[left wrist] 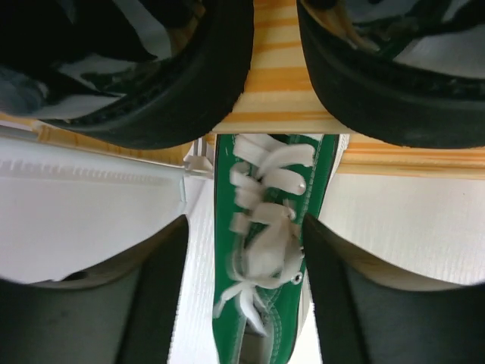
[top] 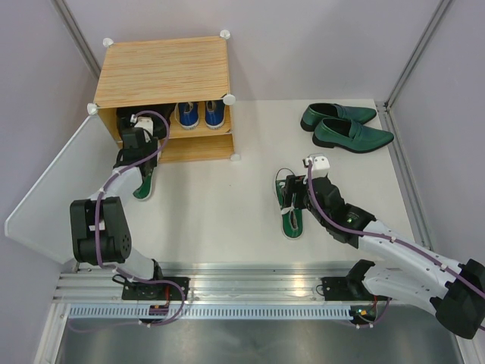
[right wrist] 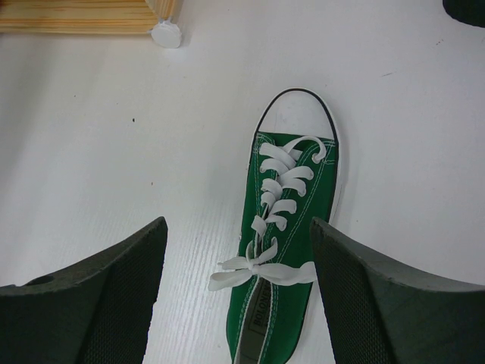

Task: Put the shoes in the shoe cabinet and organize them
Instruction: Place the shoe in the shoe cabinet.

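Note:
One green sneaker point(left wrist: 265, 227) with white laces lies on the table in front of the shoe cabinet point(top: 163, 72), its toe hidden under the shelf edge. My left gripper point(left wrist: 246, 296) point(top: 145, 159) is open and straddles it: the right finger stands close to its side, and a gap shows at the left finger. Two black boots point(left wrist: 174, 98) stand on the shelf just above. The other green sneaker point(right wrist: 284, 250) point(top: 290, 216) lies mid-table between the fingers of my open right gripper point(right wrist: 239, 296) point(top: 292, 199), nearer the right finger. Blue sneakers point(top: 200, 114) sit in the cabinet.
The dark-green loafers point(top: 345, 125) lie side by side at the back right of the table. The cabinet's frosted white door panel point(top: 49, 186) lies swung open to the left, beside my left arm. A white corner connector point(right wrist: 166, 34) marks the cabinet's front right foot.

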Robot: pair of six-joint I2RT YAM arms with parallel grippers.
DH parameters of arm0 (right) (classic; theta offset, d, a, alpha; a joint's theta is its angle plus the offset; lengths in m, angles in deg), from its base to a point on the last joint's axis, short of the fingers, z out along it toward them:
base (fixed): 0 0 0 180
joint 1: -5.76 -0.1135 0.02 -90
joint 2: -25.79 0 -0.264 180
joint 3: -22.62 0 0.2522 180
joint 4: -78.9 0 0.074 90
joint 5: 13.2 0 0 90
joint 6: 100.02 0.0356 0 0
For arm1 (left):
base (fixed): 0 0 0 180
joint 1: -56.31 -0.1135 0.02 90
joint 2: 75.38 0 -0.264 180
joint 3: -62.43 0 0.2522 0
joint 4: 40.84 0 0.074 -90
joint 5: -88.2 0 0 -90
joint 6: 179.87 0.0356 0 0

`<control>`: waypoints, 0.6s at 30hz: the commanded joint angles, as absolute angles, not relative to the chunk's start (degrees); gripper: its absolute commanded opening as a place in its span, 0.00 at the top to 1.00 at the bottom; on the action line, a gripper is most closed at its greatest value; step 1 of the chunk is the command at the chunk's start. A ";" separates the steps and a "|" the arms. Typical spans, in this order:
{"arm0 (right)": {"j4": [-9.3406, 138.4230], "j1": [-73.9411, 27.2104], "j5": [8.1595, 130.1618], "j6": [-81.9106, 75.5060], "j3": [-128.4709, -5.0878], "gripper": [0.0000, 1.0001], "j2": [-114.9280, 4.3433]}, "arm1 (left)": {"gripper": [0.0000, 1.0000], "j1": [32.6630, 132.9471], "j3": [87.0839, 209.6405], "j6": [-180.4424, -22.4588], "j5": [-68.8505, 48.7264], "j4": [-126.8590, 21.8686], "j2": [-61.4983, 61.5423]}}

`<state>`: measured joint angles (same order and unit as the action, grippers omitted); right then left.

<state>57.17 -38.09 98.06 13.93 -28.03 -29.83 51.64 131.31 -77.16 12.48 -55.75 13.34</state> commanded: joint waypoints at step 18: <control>58.81 -37.92 96.05 13.71 -27.97 0.21 -26.86 | 0.04 50.25 122.34 -88.46 8.75 -67.34 -2.52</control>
<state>57.32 -38.09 96.92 13.77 -28.03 -28.78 51.29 125.14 -85.23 9.44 -62.46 -2.28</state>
